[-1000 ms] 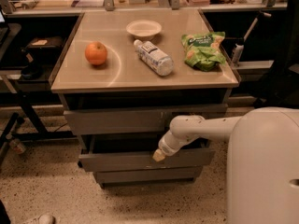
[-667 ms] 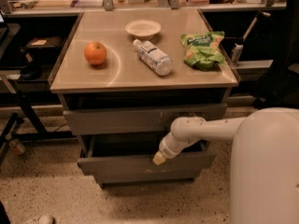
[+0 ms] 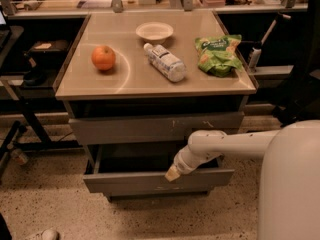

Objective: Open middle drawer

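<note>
Evidently the pulling step is in hand: the middle drawer (image 3: 125, 182), second below the desk's (image 3: 150, 86) front edge, stands out well past the top drawer front (image 3: 130, 129), its dark tray exposed. The hand (image 3: 172, 173) sits at the upper lip of that panel, toward the desk's front right corner; how far open it is I cannot tell. Next, I judge, comes a short straight pull outward, or a release.

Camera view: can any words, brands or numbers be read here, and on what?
No text can be read.
On the green snack bag: print, too blurred to read.
On the bottle label: print, too blurred to read.
On the tool, at the front edge of the middle drawer: no text shows.
</note>
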Robot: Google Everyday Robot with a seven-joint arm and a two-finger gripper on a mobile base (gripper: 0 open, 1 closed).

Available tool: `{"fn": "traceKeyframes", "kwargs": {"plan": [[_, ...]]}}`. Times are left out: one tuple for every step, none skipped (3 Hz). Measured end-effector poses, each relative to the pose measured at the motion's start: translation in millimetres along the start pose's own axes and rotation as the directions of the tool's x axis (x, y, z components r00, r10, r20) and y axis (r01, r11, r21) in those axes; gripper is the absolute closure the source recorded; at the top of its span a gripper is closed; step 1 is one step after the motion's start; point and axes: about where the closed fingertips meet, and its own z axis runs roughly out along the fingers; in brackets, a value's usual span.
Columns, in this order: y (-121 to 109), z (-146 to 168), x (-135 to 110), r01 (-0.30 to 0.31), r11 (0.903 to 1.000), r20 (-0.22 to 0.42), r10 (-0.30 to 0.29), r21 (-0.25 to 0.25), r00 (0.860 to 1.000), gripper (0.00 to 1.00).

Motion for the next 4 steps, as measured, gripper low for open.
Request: {"fn": "traceKeyframes", "kwargs": {"plan": [[17.2, -5.6, 23.0, -0.041, 0.9991, -0.003, 0.041, -0.014, 0.999, 1.00], [17.2, -5.6, 23.0, -0.041, 0.9991, -0.003, 0.041, -0.014, 0.999, 1.00], [19.7, -3.6, 23.3, -0.039, 0.9990, -0.014, 0.039, -0.022, 0.999, 1.00], [26.3, -4.2, 29.4, -0.055, 0.9980, -0.024, 0.054, -0.033, 0.998, 1.00]]}}
